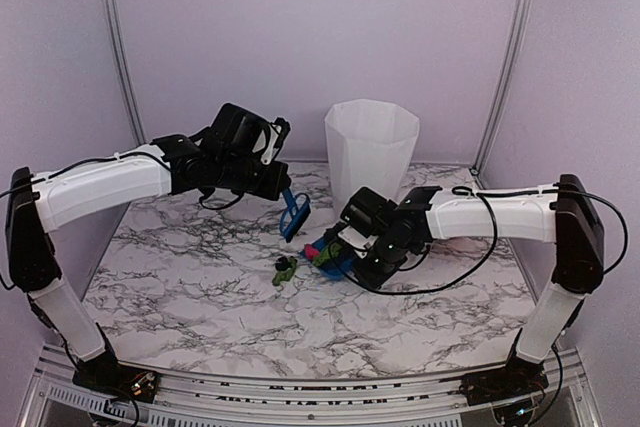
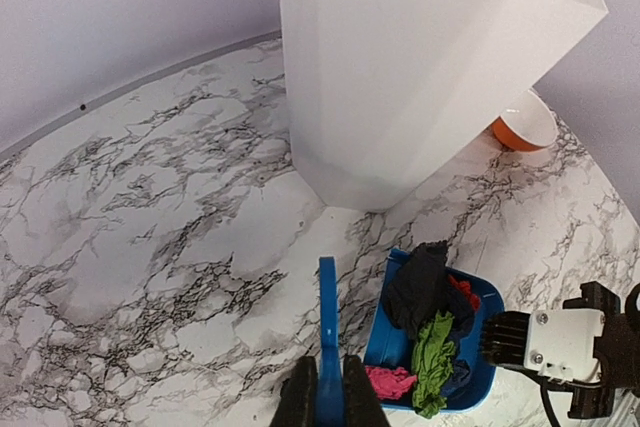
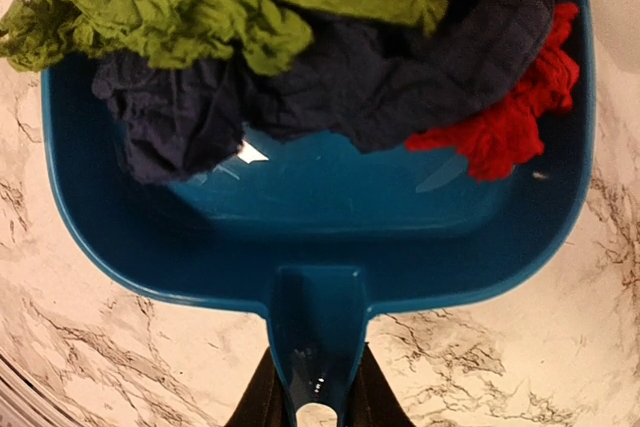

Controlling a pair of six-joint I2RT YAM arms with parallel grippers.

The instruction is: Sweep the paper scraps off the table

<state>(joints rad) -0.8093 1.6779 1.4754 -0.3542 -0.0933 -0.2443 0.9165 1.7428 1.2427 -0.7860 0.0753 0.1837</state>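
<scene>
Lying left of the dustpan (image 1: 335, 259) gripped by right fingers (image 3: 258, 402), stray paper scraps (image 1: 285, 269) are nearer the brush (image 1: 294, 213) clamped in left fingers (image 2: 300, 393).

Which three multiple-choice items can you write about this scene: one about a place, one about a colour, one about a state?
1. Where does the red paper scrap lie?
A) in the dustpan
B) in a glass bowl
C) on a shelf

2. What colour is the dustpan?
A) white
B) blue
C) orange

3. How is the right tool?
A) wide open
B) shut on the dustpan handle
C) shut on a sponge

Answers: 1 A, it rests against the pan's inner wall; 2 B, its whole body is blue; 3 B, it clamps the handle from both sides.
</scene>
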